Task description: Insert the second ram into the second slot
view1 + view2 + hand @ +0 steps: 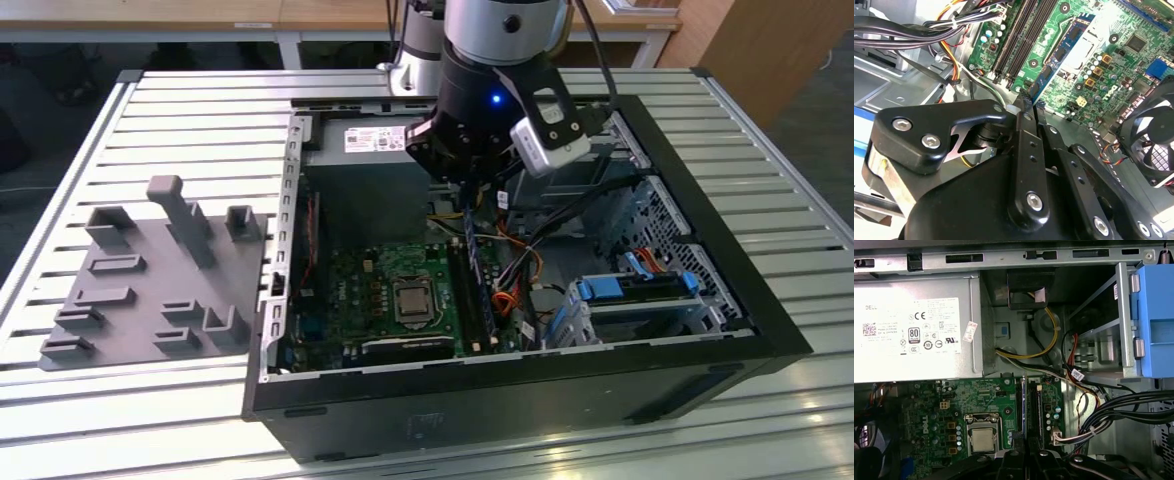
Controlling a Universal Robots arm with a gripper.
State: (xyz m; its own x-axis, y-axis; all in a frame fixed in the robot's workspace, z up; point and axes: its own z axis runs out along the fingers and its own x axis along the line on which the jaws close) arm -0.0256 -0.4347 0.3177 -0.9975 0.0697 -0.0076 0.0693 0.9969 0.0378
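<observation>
Near labelled power supply (914, 325), jaws grip second ram (1059, 52)

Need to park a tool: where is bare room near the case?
Bare slatted metal table on the far and near sides of the grey moulded fixture plate. Crowded inside the black computer case: cable bundle, gripper holding the blue ram stick.
</observation>
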